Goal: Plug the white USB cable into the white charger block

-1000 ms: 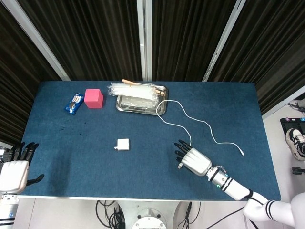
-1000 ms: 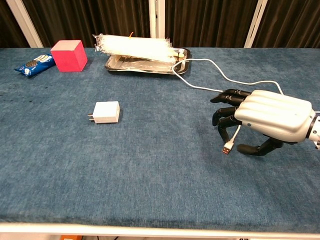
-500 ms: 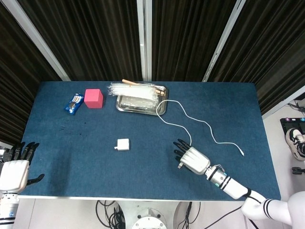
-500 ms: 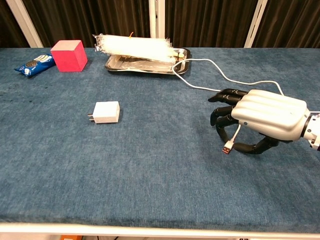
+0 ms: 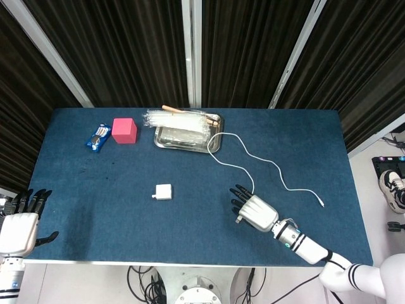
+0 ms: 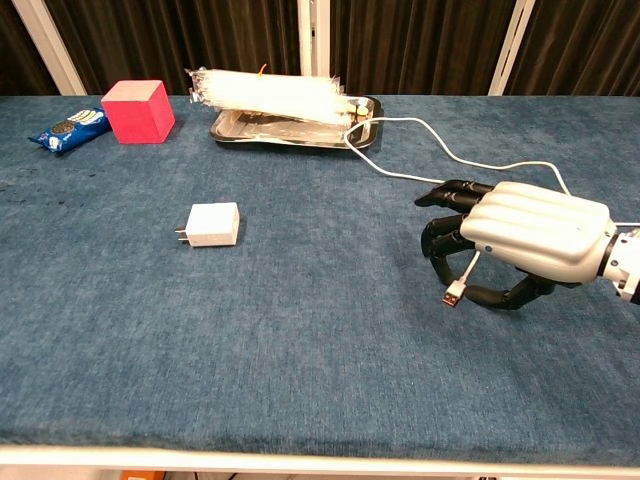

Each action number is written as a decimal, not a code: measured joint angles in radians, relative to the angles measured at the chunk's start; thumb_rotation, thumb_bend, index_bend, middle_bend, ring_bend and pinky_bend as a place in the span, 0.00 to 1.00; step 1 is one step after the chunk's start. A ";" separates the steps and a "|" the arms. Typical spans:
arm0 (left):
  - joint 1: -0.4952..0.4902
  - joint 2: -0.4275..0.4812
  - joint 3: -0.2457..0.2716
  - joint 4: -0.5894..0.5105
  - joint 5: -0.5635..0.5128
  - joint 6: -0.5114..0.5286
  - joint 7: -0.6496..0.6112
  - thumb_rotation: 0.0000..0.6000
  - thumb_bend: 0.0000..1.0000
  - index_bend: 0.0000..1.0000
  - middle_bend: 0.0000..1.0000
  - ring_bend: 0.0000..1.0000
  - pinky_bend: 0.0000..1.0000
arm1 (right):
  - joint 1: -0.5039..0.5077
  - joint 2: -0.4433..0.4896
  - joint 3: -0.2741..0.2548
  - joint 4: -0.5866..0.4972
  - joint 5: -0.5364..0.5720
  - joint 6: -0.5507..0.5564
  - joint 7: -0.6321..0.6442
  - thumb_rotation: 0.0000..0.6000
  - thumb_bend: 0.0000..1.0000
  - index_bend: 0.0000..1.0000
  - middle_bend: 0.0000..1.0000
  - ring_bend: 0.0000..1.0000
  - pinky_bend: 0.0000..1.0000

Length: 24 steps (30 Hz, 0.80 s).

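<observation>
The white charger block (image 5: 164,191) (image 6: 213,224) lies flat near the middle of the blue table, prongs pointing left. The white USB cable (image 5: 266,163) (image 6: 440,148) snakes from the tray across the right half of the table. Its far end lies loose at the right. My right hand (image 5: 256,212) (image 6: 525,240) holds the cable's USB end between its curled fingers and thumb, right of the charger. The metal plug (image 6: 455,296) pokes out below the fingers. My left hand (image 5: 19,223) hovers off the table's front left corner, fingers apart, holding nothing.
A pink cube (image 5: 124,130) (image 6: 138,110) and a blue snack packet (image 5: 97,137) (image 6: 68,128) sit at the back left. A metal tray (image 5: 214,145) (image 6: 290,140) at the back centre carries a clear bag of sticks (image 6: 270,95).
My right hand has crept slightly left toward the charger, but the cable's plug has stayed about where it was. The left hand and the charger have not moved.
</observation>
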 measured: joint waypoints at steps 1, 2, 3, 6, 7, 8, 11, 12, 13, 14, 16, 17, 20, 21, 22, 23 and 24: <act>0.000 0.000 0.000 0.001 0.000 0.000 -0.001 1.00 0.05 0.10 0.08 0.00 0.00 | 0.000 -0.002 0.000 0.001 0.000 0.001 -0.001 1.00 0.33 0.52 0.30 0.03 0.00; 0.000 0.000 0.000 0.001 0.000 0.000 -0.001 1.00 0.05 0.10 0.08 0.00 0.00 | 0.000 -0.003 0.000 0.002 0.000 0.002 -0.001 1.00 0.33 0.52 0.30 0.03 0.00; 0.001 0.000 0.000 0.002 -0.001 0.000 -0.002 1.00 0.05 0.10 0.08 0.00 0.00 | -0.001 -0.004 0.000 0.003 0.000 0.004 -0.002 1.00 0.33 0.53 0.30 0.04 0.00; 0.002 -0.001 0.001 0.003 -0.001 0.001 -0.004 1.00 0.05 0.10 0.08 0.00 0.00 | -0.003 -0.008 0.000 0.005 -0.001 0.011 -0.003 1.00 0.33 0.54 0.32 0.05 0.00; 0.002 0.000 0.001 0.003 0.000 0.001 -0.004 1.00 0.05 0.10 0.08 0.00 0.00 | -0.004 -0.009 0.001 0.006 -0.001 0.015 -0.004 1.00 0.33 0.55 0.33 0.06 0.00; 0.001 0.000 0.001 0.003 0.001 0.001 -0.005 1.00 0.05 0.10 0.08 0.00 0.00 | -0.005 -0.009 0.002 0.005 -0.001 0.018 -0.003 1.00 0.33 0.55 0.34 0.08 0.00; 0.000 0.002 0.001 0.002 0.002 0.001 -0.004 1.00 0.05 0.10 0.08 0.00 0.00 | -0.008 -0.006 0.006 0.000 0.000 0.031 -0.002 1.00 0.33 0.56 0.36 0.10 0.00; 0.000 0.003 0.000 0.001 0.002 0.000 -0.004 1.00 0.05 0.10 0.08 0.00 0.00 | -0.008 -0.004 0.008 -0.004 0.000 0.035 -0.003 1.00 0.34 0.56 0.38 0.13 0.00; -0.001 0.004 0.000 0.001 0.003 0.000 -0.003 1.00 0.05 0.10 0.08 0.00 0.00 | -0.008 -0.001 0.011 -0.009 0.000 0.039 -0.005 1.00 0.34 0.56 0.39 0.14 0.00; -0.003 0.005 0.000 -0.001 0.005 -0.002 -0.001 1.00 0.05 0.10 0.08 0.00 0.00 | -0.008 0.002 0.013 -0.013 0.001 0.040 -0.007 1.00 0.35 0.57 0.41 0.18 0.00; -0.008 0.009 -0.001 -0.003 0.008 -0.006 0.003 1.00 0.05 0.10 0.08 0.00 0.00 | -0.007 0.011 0.020 -0.024 0.004 0.042 -0.011 1.00 0.36 0.57 0.44 0.21 0.00; -0.012 0.011 -0.002 -0.004 0.011 -0.010 0.009 1.00 0.05 0.10 0.08 0.00 0.00 | -0.006 0.015 0.022 -0.030 0.007 0.042 -0.013 1.00 0.36 0.57 0.46 0.23 0.00; -0.029 0.021 -0.005 -0.012 0.021 -0.026 0.026 1.00 0.04 0.10 0.08 0.00 0.00 | -0.004 0.029 0.032 -0.049 0.018 0.039 -0.022 1.00 0.36 0.57 0.48 0.25 0.01; -0.037 0.024 -0.006 -0.015 0.024 -0.034 0.031 1.00 0.04 0.10 0.08 0.00 0.00 | -0.003 0.033 0.035 -0.055 0.022 0.037 -0.024 1.00 0.36 0.57 0.49 0.26 0.02; -0.046 0.028 -0.008 -0.018 0.028 -0.043 0.036 1.00 0.04 0.10 0.08 0.00 0.00 | -0.003 0.039 0.039 -0.065 0.029 0.036 -0.026 1.00 0.36 0.57 0.50 0.26 0.02; -0.059 0.034 -0.010 -0.022 0.034 -0.057 0.043 1.00 0.04 0.10 0.08 0.00 0.00 | -0.003 0.043 0.043 -0.072 0.034 0.034 -0.028 1.00 0.36 0.57 0.50 0.27 0.02; -0.071 0.037 -0.013 -0.026 0.038 -0.069 0.048 1.00 0.04 0.10 0.08 0.00 0.00 | -0.004 0.048 0.046 -0.079 0.040 0.033 -0.029 1.00 0.36 0.57 0.51 0.27 0.02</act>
